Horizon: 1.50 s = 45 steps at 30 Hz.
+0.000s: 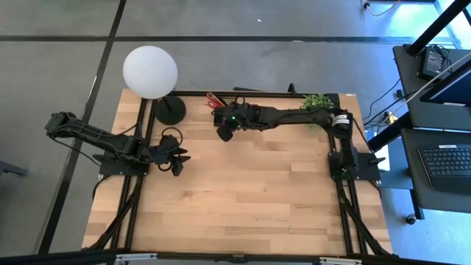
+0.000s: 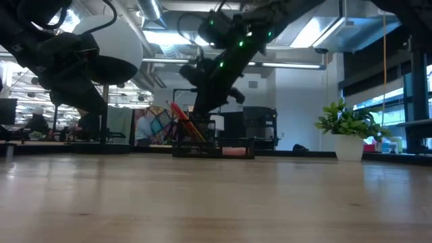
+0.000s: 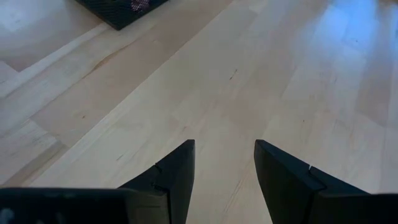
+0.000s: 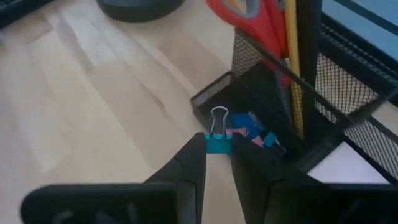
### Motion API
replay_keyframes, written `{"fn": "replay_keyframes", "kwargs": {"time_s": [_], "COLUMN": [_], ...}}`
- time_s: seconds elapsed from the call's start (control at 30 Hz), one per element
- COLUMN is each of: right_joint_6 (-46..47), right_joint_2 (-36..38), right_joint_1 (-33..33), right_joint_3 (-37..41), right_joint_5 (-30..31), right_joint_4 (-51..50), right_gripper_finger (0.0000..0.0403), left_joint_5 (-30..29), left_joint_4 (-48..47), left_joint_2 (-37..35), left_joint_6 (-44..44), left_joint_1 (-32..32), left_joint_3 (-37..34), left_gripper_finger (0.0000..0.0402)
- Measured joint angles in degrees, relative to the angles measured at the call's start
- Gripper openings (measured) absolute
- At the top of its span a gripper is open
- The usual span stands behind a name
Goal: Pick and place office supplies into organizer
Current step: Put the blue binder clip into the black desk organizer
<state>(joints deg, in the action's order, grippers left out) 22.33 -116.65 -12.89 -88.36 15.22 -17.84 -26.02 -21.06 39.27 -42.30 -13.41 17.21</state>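
Fingers of your right gripper (image 4: 217, 163) are pinching a small teal binder clip (image 4: 217, 140) with a silver wire handle — it is hovering just above the front compartment of the black wire-mesh organizer (image 4: 348, 81), which is sitting at the far edge of the light wooden table (image 1: 250, 191). Bluish clips (image 4: 252, 127) are lying in that compartment; red-handled scissors (image 4: 258, 22) and a thin yellow pencil (image 4: 292, 56) are standing upright in the taller section behind. Your left gripper (image 3: 224, 177) is waiting near the table's left edge — fingers spread, holding nothing.
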Motion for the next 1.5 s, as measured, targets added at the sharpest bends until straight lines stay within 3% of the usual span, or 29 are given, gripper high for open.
{"fn": "replay_keyframes", "kwargs": {"time_s": [0.43,1.2,1.5], "right_joint_6": [0.92,1.37,1.45], "right_joint_2": [-7.18,-7.42,-7.42], "right_joint_1": [-2.01,-3.99,-4.06], "right_joint_3": [-0.02,-0.04,-0.04], "right_joint_5": [0.28,0.17,0.17], "right_joint_4": [1.03,2.20,2.24], "right_gripper_finger": [0.0068,0.0069,0.0090], "left_joint_5": [0.01,0.00,0.00], "left_joint_4": [-0.15,-0.16,-0.16], "left_joint_2": [0.02,0.00,0.02], "left_joint_6": [0.00,0.00,0.02], "left_joint_1": [0.00,0.00,0.00], "left_joint_3": [0.00,0.00,0.00], "left_gripper_finger": [0.0159,0.0159,0.0159]}}
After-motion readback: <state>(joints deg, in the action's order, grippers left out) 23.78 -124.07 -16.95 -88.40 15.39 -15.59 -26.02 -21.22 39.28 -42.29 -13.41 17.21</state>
